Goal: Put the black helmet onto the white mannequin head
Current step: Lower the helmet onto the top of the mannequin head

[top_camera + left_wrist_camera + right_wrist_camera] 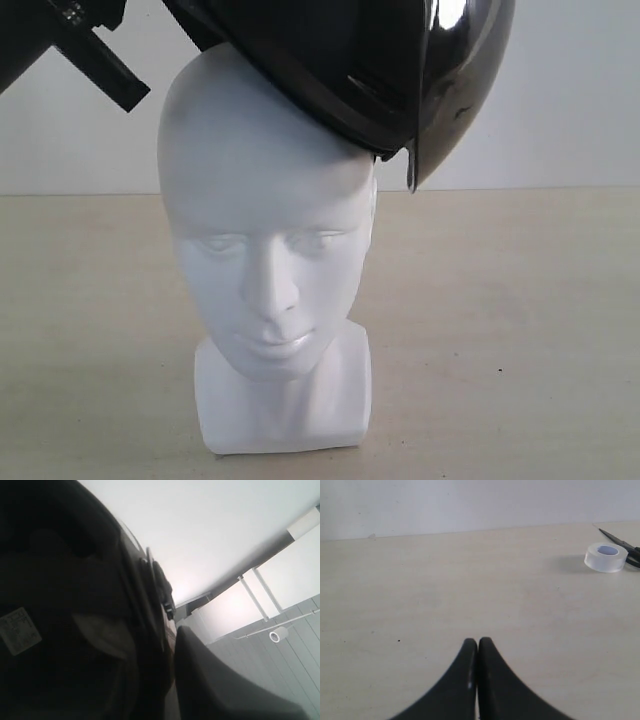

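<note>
Black helmet [340, 60] tilted over crown of upright, forward-facing white mannequin head [265, 250].

White mannequin head [265, 230]: uniform glossy white across face, neck and base, no markings. Black helmet [330, 60], over the crown of the head: black shell. Its visor [465, 60] is dark and glossy with bright white reflections. Helmet lining [60, 580]: black, bearing a small white label [19, 630] with faint grey print. Worktop [520, 330] under the head: pale beige with a few dark flecks. Wall [580, 120] behind the head: plain off-white. Right tool [478, 641]: black. Tape roll [606, 556]: translucent white.
</note>
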Motion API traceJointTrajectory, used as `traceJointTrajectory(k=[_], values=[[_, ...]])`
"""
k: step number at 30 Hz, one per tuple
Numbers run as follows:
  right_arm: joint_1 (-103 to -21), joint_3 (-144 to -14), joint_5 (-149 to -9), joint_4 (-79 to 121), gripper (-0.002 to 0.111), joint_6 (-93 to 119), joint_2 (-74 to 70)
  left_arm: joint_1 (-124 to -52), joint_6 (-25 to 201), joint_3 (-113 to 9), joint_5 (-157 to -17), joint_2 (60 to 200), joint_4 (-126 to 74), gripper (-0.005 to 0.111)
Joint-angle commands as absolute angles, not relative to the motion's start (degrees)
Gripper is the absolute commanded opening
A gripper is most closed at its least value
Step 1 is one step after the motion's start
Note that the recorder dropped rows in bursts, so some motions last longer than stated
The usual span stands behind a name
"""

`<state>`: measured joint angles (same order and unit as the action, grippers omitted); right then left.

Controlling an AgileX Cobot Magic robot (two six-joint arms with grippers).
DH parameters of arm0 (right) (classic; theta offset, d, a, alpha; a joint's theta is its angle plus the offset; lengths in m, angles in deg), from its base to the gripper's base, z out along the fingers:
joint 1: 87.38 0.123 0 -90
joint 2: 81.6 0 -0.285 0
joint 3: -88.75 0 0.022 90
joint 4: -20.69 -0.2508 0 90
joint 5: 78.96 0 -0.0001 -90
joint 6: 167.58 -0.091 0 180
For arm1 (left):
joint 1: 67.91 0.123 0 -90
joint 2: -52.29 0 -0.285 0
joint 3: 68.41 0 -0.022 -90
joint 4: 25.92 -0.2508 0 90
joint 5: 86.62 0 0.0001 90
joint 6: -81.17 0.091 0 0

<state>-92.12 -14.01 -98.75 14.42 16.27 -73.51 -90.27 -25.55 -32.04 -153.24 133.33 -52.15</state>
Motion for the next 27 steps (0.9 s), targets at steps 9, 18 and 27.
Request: traceJointTrajectory(k=[9, 18, 27], values=[[-92.1, -14.0, -98.1, 14.9, 0.000, 16.1, -73.8, -86.6, -23.0, -32.5, -156.6, 131.2, -50.0, 0.004], [-92.1, -14.0, -98.1, 14.9, 0.000, 16.1, -73.8, -85.1, -23.3, -32.5, -156.6, 130.1, -51.5, 0.004], [-92.1, -14.0, -98.1, 14.9, 0.000, 16.1, -73.8, -85.1, -24.0, -32.4, -156.6, 128.4, -52.8, 0.004]])
